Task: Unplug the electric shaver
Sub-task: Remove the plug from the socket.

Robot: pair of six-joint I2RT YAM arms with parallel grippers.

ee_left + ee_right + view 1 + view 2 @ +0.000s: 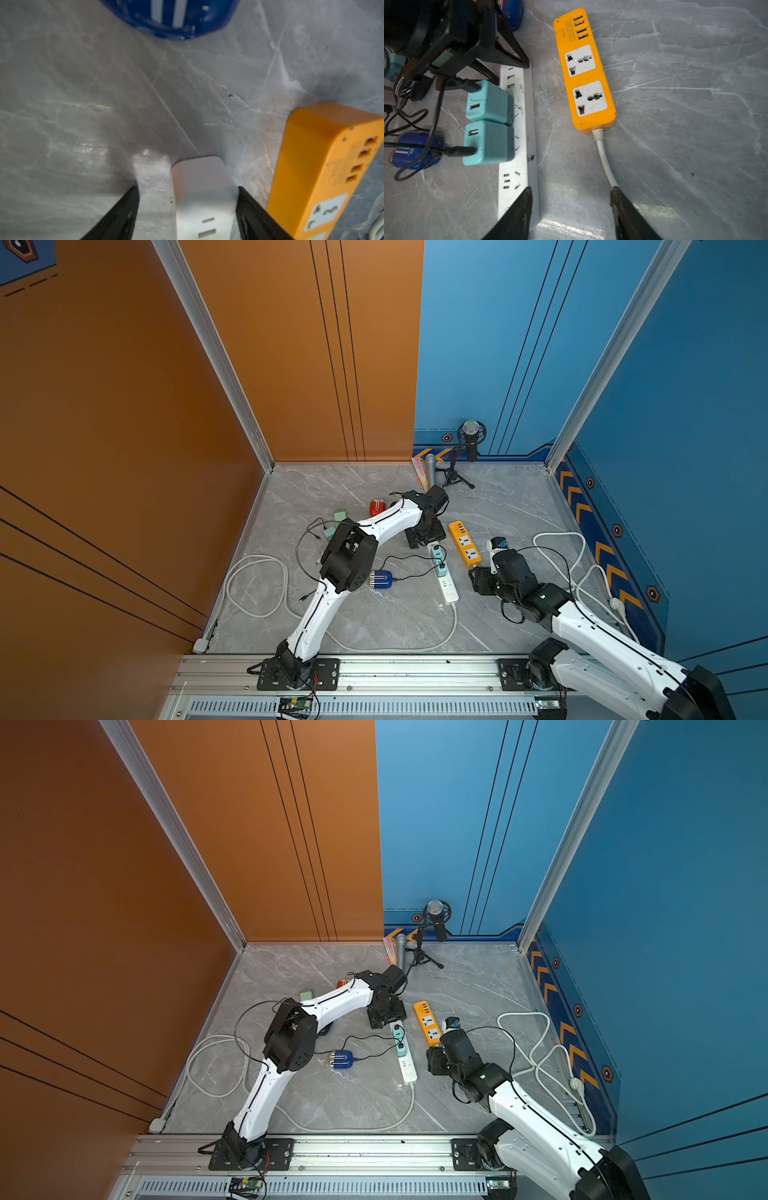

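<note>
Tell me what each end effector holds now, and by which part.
Nothing is held. The left end effector stands open astride the white power strip, at its end; the right end effector is open, empty.

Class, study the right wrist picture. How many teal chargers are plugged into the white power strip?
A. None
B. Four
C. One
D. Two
D: the right wrist view shows a teal charger and a second teal charger sitting side by side in the white power strip.
</note>
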